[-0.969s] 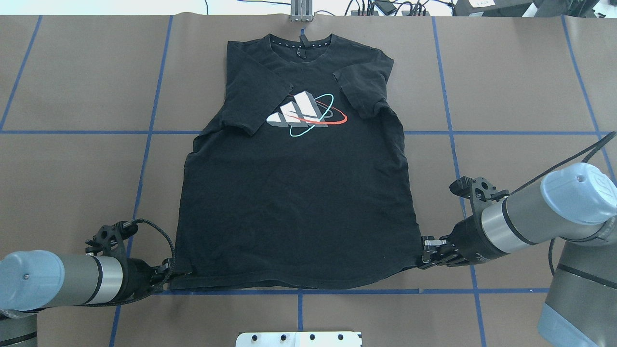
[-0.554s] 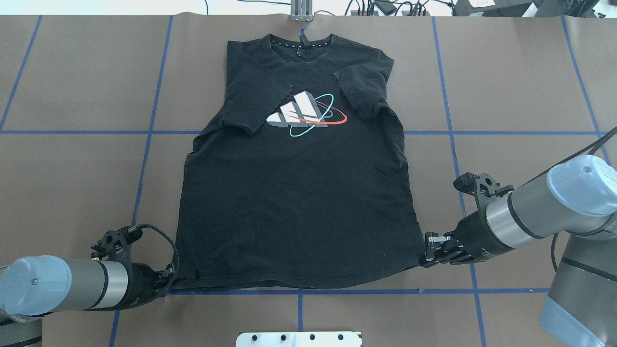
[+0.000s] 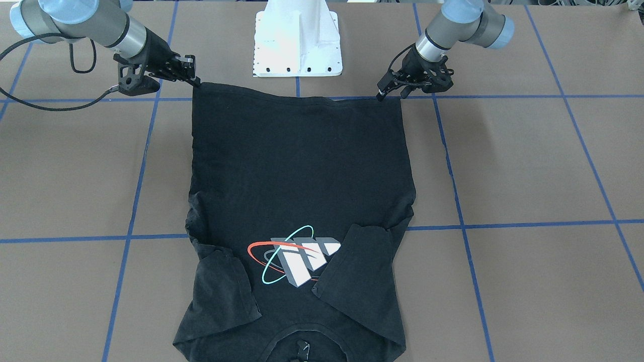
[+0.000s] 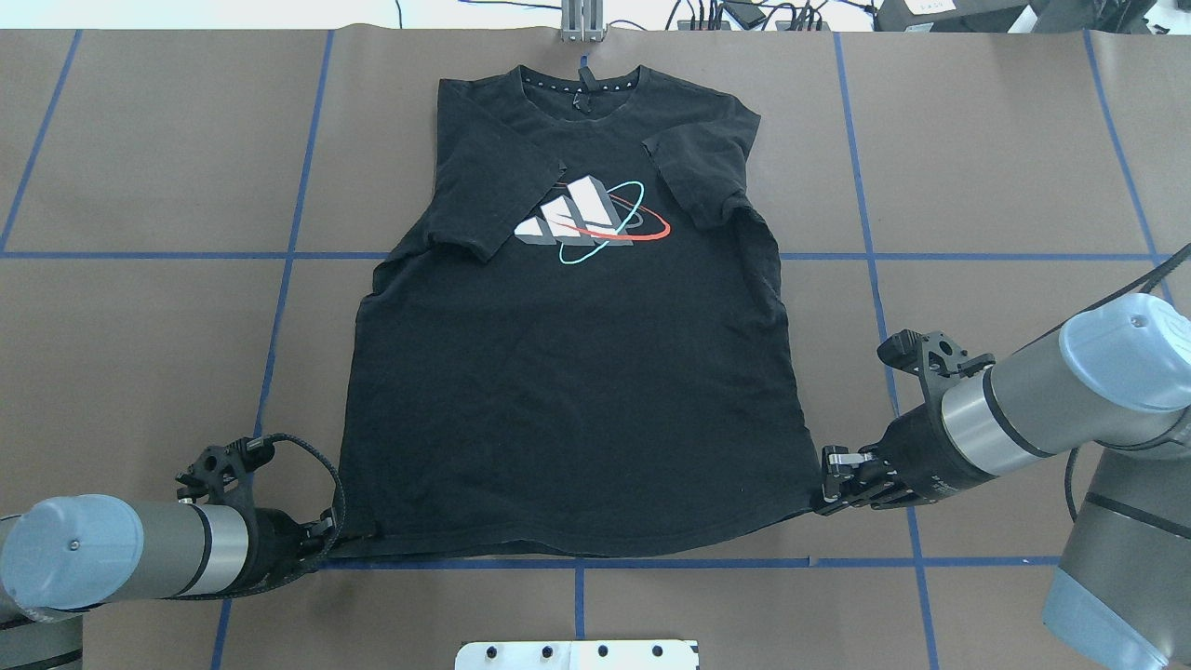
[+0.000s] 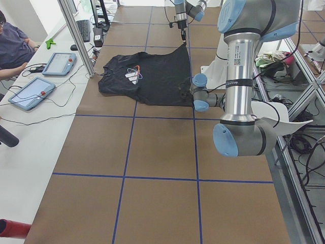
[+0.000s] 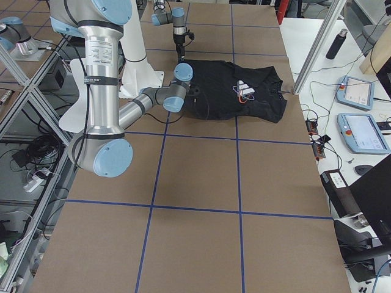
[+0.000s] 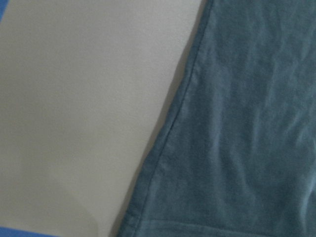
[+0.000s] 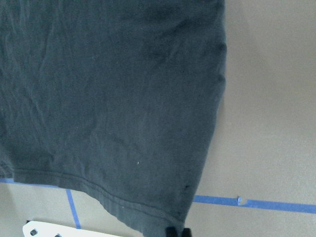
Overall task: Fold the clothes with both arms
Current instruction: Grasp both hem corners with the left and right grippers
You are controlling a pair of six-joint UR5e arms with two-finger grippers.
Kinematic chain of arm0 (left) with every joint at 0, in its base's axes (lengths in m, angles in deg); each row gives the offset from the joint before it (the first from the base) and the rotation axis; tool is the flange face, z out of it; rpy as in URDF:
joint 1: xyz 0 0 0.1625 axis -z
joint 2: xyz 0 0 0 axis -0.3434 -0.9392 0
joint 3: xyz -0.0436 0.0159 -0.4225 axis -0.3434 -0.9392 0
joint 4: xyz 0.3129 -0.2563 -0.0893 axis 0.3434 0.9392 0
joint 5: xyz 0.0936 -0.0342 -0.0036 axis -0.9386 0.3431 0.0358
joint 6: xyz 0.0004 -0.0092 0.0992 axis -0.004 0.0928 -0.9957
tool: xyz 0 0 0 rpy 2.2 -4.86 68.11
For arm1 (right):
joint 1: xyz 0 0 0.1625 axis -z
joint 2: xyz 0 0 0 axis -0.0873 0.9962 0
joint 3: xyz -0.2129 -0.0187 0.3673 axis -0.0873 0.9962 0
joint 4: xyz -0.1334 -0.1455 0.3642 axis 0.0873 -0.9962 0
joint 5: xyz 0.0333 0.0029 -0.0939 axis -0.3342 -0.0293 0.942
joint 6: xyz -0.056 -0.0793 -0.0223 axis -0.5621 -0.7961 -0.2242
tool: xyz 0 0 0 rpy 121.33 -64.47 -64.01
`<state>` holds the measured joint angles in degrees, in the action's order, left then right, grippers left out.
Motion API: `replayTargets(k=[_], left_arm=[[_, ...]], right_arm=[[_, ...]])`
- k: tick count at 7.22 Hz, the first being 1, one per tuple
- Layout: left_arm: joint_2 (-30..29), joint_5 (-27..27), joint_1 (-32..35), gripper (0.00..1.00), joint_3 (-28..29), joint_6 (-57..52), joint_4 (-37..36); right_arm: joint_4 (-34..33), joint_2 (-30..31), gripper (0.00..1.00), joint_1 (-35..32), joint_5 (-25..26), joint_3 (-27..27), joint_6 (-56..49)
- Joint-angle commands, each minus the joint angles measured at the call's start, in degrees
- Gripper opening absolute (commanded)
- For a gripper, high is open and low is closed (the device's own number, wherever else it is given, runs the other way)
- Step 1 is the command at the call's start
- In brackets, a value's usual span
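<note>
Brown table [image 4: 140,372] | left pincer [image 4: 337,538] open at, right pincer [image 4: 822,500] clamped on T-shirt [image 4: 577,400] hem corners | white base [image 4: 577,654] beside hem

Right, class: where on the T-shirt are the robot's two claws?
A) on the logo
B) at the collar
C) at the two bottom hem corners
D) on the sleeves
C: the left claw and the right claw each sit at a bottom hem corner of the T-shirt.
</note>
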<state>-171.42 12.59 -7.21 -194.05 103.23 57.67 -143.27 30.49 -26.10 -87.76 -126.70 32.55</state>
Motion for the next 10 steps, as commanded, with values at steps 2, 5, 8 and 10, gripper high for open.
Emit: replayTargets(k=[2,5,8,10], left_arm=[[0.0,0.0,-0.6,0.95,0.1,0.0,-0.1],[-0.1,0.0,-0.8,0.84,0.1,0.0,-0.1],[-0.3,0.0,-0.8,0.84,0.4,0.0,-0.1],[-0.8,0.1,-0.8,0.65,0.4,0.1,-0.1]], right_arm=[[0.0,0.1,0.0,-0.1,0.0,0.1,0.0],[0.0,0.1,0.0,-0.4,-0.5,0.0,0.0],[0.0,0.1,0.0,-0.4,-0.5,0.1,0.0],[0.0,0.1,0.0,-0.7,-0.6,0.1,0.0]])
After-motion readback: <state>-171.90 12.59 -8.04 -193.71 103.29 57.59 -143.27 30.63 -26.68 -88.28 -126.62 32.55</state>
